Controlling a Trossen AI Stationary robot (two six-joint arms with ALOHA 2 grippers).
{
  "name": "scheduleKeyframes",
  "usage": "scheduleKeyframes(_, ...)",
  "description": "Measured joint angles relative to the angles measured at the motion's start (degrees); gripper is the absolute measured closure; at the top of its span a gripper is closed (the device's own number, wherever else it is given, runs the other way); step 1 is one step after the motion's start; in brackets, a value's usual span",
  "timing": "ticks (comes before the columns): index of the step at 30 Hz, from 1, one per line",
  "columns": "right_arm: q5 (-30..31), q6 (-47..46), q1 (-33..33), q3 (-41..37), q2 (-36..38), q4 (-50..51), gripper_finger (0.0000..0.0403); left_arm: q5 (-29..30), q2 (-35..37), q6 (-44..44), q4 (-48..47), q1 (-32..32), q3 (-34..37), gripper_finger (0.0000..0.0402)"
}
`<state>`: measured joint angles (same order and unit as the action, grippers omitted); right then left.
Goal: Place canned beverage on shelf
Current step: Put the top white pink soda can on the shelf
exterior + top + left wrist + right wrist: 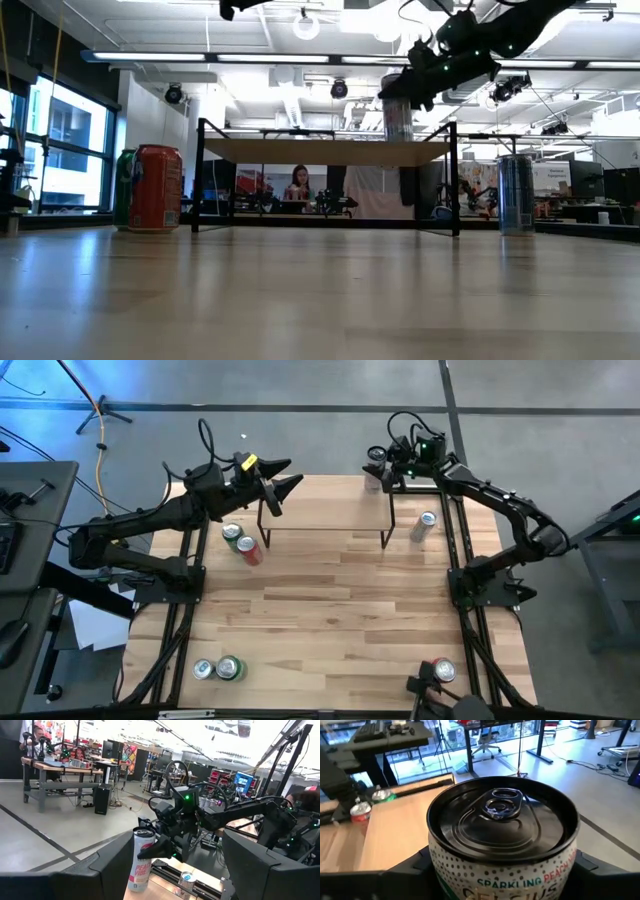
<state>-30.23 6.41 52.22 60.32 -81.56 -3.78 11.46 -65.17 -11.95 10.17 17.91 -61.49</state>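
The right gripper (502, 870) is letting go of a tall can (502, 837) between its fingers, upright, at the right end of the shelf (325, 510); in the low view the can's base looks level with the board, though whether it rests there I cannot tell. The left gripper (283, 473) hovers with fingers spread above the shelf's left end, holding nothing. The can sits close to the corner, so letting go off-centre could tip it over the edge. A slim can (422, 527) stands just beside the right legs, and red and green cans (241, 543) near the left ones.
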Motion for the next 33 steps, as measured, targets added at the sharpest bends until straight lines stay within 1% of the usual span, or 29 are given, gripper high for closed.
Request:
scheduleKeyframes(9, 0.45, 1.02, -0.1, -0.01, 0.12, 0.32, 0.013, 0.0, 0.0, -0.02, 0.07, 0.0, 0.0, 0.0142)
scheduleKeyframes(14, 1.84, -3.41, -0.13, -0.01, 0.15, 0.74, 0.0129, 0.0, 0.0, -0.04, 0.07, 0.0, 0.0, 0.0142)
scheduleKeyframes(20, 7.34, -2.63, -0.13, -0.01, 0.15, 0.95, 0.0127, 0.0, 0.0, -0.02, 0.09, 0.0, 0.0, 0.0142)
scheduleKeyframes(23, 8.72, -3.17, -0.08, -0.03, 0.13, 1.46, 0.0127, 0.0, 0.0, -0.06, 0.09, 0.0, 0.0, 0.0142)
scheduleKeyframes(26, 8.75, -1.53, -0.11, -0.03, 0.13, 1.5, 0.0127, 0.0, 0.0, -0.09, 0.09, 0.0, 0.0, 0.0142)
scheduleKeyframes(33, 7.11, -1.36, -0.13, -0.05, 0.13, 2.02, 0.0126, -0.02, 0.0, -1.44, 0.1, 0.0, 0.0, 0.0142)
